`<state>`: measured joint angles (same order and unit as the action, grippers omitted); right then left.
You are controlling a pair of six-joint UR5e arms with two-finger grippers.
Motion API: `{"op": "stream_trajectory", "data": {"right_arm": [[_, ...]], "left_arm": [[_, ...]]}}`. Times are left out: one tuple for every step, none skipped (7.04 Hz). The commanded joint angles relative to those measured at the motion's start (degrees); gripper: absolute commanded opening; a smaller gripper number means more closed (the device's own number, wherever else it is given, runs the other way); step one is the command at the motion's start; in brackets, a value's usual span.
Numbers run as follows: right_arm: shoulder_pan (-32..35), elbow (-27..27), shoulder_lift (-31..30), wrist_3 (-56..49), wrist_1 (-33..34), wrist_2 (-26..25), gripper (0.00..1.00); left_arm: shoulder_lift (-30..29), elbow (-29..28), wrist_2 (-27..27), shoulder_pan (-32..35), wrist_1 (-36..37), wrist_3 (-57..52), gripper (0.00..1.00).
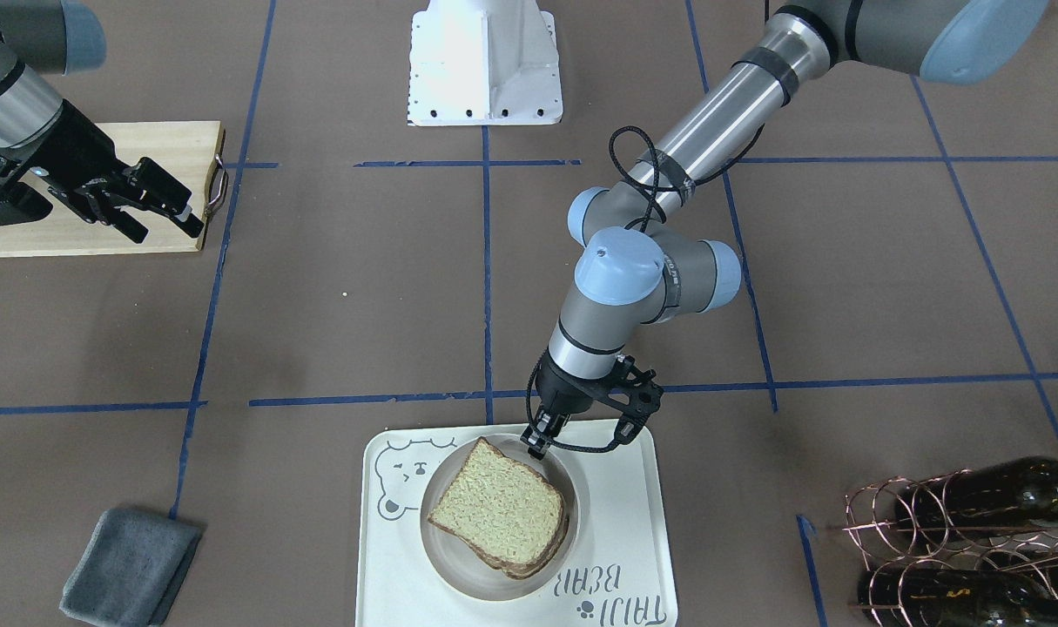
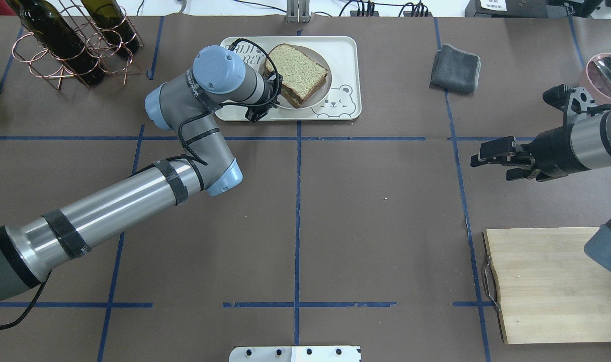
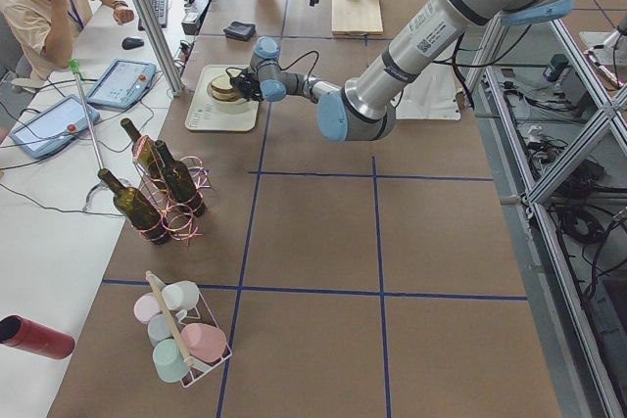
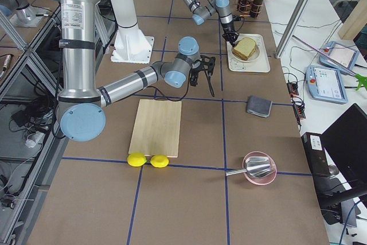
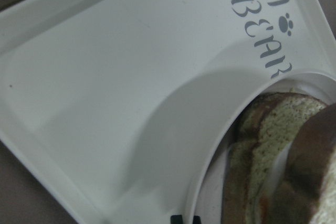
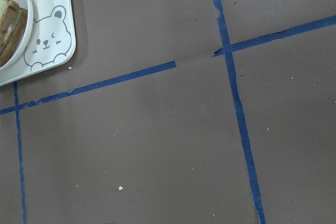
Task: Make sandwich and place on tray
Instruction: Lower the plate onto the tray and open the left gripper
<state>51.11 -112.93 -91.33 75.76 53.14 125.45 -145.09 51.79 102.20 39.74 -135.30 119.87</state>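
Left gripper (image 1: 535, 444) — tips obscured, beside sandwich (image 1: 498, 509)

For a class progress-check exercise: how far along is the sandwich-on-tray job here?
Done: the sandwich is assembled and lies on a round plate that sits on the tray. In hand: the left gripper is at the plate's rim; its grip is unclear. Left: probably just backing that arm away. The right gripper hangs open, well aside.

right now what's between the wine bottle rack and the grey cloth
The tray, carrying a plate with the sandwich, left jaws at its rim; seen in the overhead view.
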Motion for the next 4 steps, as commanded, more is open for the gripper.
{"op": "stream_trajectory", "data": {"right_arm": [[0.04,-0.01,0.01,0.00,0.03,0.06,1.00],[0.04,0.08,0.01,0.00,0.03,0.06,1.00],[0.13,0.08,0.01,0.00,0.03,0.06,1.00],[0.13,0.08,0.09,0.00,0.03,0.06,1.00]], "left_arm": [[0.68,1.20,-0.07,0.16,0.30,-2.70,0.40],[1.90,4.00,-0.07,0.25,0.47,-3.15,0.40],[8.61,13.25,0.02,0.16,2.04,-3.32,0.39],[13.12,21.26,1.93,0.16,6.32,-5.07,0.38]]}}
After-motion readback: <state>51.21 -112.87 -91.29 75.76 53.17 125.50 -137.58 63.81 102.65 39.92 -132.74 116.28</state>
